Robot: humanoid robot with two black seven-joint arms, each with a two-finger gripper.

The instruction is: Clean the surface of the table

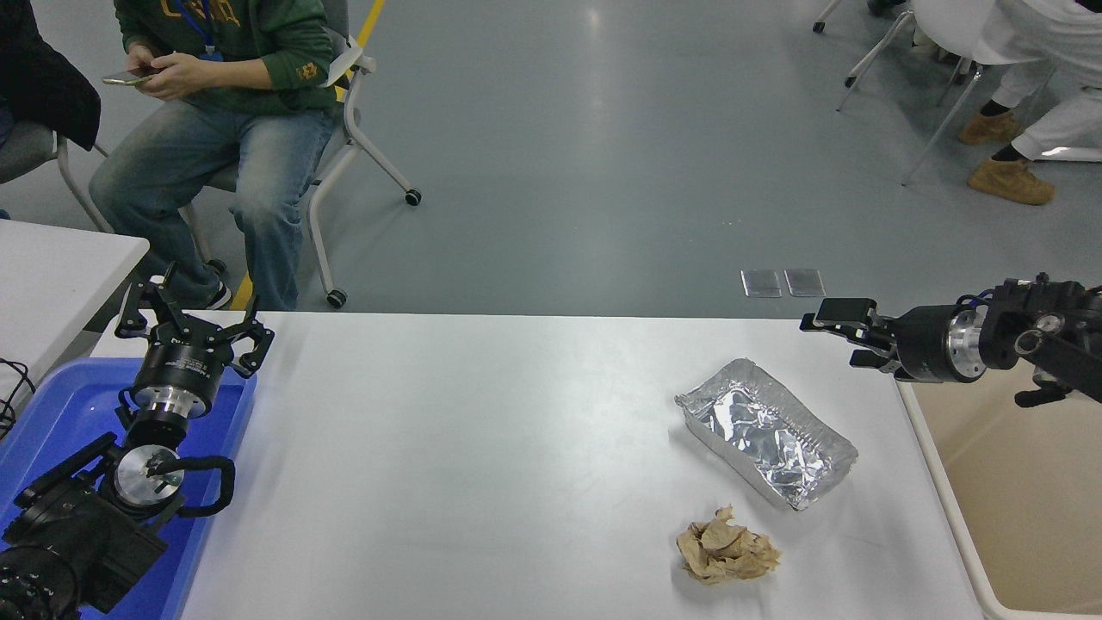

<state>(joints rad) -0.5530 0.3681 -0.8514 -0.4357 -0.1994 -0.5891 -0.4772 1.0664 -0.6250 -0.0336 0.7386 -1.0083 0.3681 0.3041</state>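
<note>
My right gripper point(839, 337) is hovering over the far right corner of the table surface point(482, 465), pointing left, fingers apart, holding nothing. The table surface is stretching across the middle of view, right in front of me. A foil tray point(766, 430) is sitting on its right half, near the gripper but apart from it. A crumpled brown paper wad point(726, 548) is lying just in front of the tray. A beige tub point(1024, 508) is sitting beside the table's right edge. My left gripper point(194, 323) is parked lower left over a blue bin point(52, 413), fingers spread.
</note>
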